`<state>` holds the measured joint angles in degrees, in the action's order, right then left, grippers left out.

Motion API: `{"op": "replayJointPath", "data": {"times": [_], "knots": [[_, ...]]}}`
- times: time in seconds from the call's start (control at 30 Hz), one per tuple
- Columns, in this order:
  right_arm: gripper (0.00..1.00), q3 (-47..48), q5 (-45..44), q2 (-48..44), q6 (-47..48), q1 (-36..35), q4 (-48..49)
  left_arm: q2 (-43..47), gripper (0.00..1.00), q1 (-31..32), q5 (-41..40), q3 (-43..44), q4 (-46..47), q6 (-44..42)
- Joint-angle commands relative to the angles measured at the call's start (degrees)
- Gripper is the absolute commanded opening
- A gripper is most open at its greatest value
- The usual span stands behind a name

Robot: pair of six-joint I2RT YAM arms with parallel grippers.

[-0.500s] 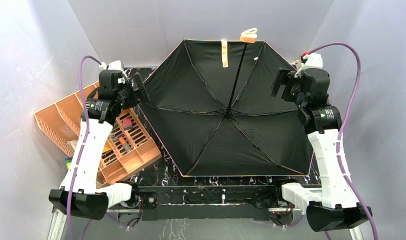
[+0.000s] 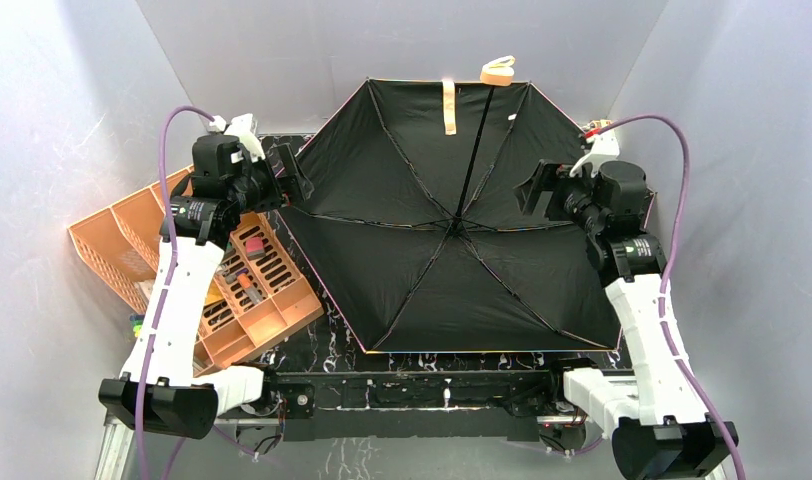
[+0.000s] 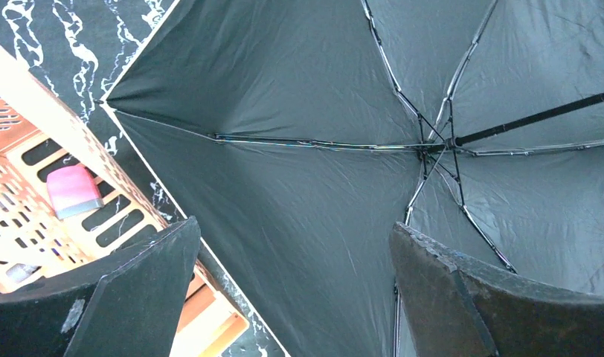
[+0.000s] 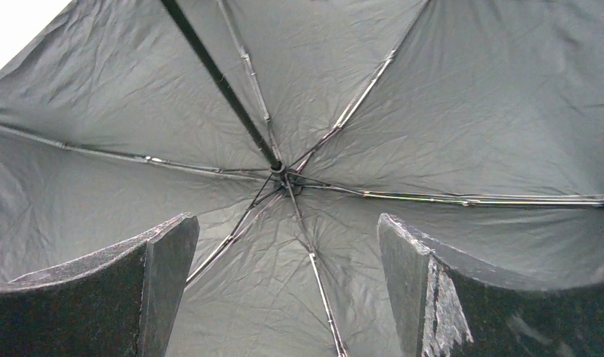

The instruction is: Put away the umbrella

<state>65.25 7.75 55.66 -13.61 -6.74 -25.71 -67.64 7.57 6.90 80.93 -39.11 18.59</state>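
Left wrist view: we find the left claw [image 3: 291, 230] spread wide and holding nothing, poised at the left edge of the umbrella [image 3: 299, 186]. The umbrella lies open with its black inside facing up. We find the right claw [image 4: 284, 223] likewise spread and empty, facing the hub where the ribs meet the shaft [image 4: 217, 78]. From above, the umbrella covers most of the dark marbled table [image 2: 327, 340], its tan handle [image 2: 498, 70] at the far wall. An orange rack [image 2: 132, 240] sits tilted at the left, just beside the canopy.
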Motion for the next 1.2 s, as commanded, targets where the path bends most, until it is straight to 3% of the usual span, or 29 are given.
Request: {"op": "replayJointPath", "data": {"times": [0.0, 0.27, 0.47, 0.73, 1.17], "knots": [[0.98, -5.80, 8.72, -2.01, -0.19, 0.36, 13.76, 0.59, 0.98, -0.55, 4.56, -0.59, 0.09, -1.63], [0.99, -19.95, 16.09, 0.02, -2.35, 0.33, 44.01, 2.27, 0.98, -0.63, 4.17, -1.67, 0.60, -2.05], [0.97, -23.23, 16.88, 7.68, -0.54, -2.35, 57.34, 2.25, 0.98, -0.63, 5.70, -1.01, -0.40, -2.31], [0.93, -24.74, 17.91, 18.64, 3.31, -7.19, 68.83, 2.88, 0.98, -0.63, 6.97, -1.02, -1.33, -1.71], [0.70, -24.65, 12.15, 34.38, 2.86, -9.43, 81.52, 2.87, 0.98, -0.63, 5.48, -2.03, -2.58, -1.71]]}}
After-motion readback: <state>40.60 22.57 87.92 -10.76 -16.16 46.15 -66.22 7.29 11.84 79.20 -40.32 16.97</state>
